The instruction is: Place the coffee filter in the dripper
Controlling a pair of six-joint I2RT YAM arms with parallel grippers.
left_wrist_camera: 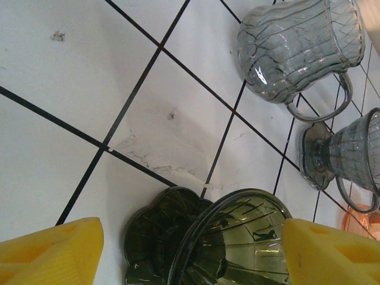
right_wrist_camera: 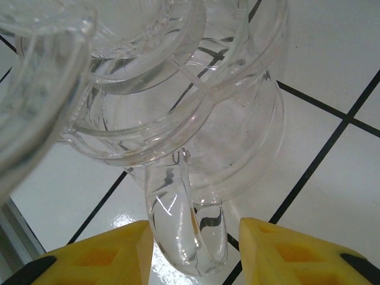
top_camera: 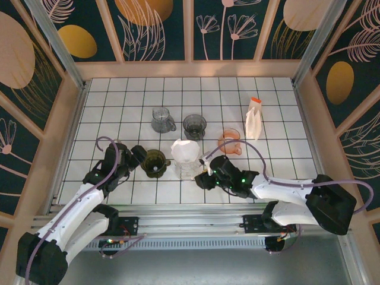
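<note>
The white coffee filter (top_camera: 184,149) stands as a cone in the top of a clear glass dripper (top_camera: 187,169) at mid table. My right gripper (top_camera: 202,176) is just right of it. Its yellow fingers (right_wrist_camera: 107,255) stand on either side of the clear handle (right_wrist_camera: 184,228), open, with a small gap on the right side. A dark olive dripper (top_camera: 155,162) stands left of the filter. My left gripper (top_camera: 140,155) reaches it from the left, open. The olive dripper (left_wrist_camera: 234,237) lies between the wide-set fingers, its rim against the right finger (left_wrist_camera: 329,255).
Behind the olive dripper are a grey glass pitcher (top_camera: 161,120) and a grey glass dripper (top_camera: 195,126). A pink dripper (top_camera: 230,143) and a white bottle with an orange cap (top_camera: 254,119) stand at the right. Frame posts bound the tiled table (top_camera: 119,107).
</note>
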